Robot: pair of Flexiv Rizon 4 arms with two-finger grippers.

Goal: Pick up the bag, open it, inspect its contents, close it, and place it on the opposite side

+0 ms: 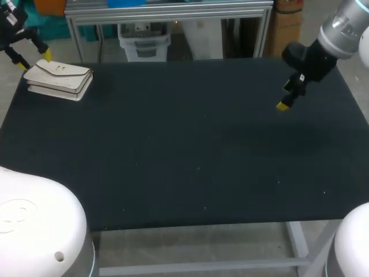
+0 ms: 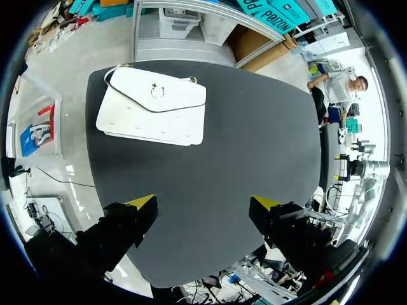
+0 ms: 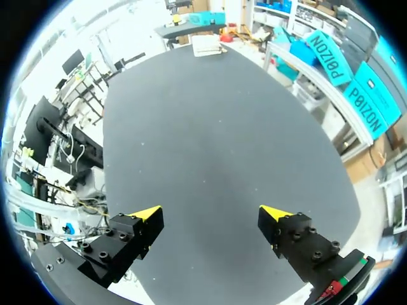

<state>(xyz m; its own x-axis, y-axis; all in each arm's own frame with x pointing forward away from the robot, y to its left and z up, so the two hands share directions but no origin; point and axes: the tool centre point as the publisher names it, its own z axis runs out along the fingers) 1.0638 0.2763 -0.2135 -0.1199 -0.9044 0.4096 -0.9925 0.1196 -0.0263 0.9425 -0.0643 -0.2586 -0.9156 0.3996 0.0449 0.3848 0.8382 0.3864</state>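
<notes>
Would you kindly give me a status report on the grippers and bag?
Left gripper open, empty. Right gripper open, empty, over the right side. Bag closed, flat at far left corner, ahead of left gripper. Nothing in the way.

Bag (image 1: 59, 79) on table (image 1: 184, 161) at far left corner, left gripper (image 2: 208, 204) just beside it — right gripper (image 3: 213, 213) above far right side

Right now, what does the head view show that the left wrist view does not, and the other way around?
The head view more clearly shows the right hand, which hangs over the right side of the table, far from the bag. Only the left wrist view shows the bag's flap from above with its ring clasp, and the left hand open with only bare table between its fingers. Both show the white bag lying closed near the table's far left corner, with neither hand holding it.
</notes>
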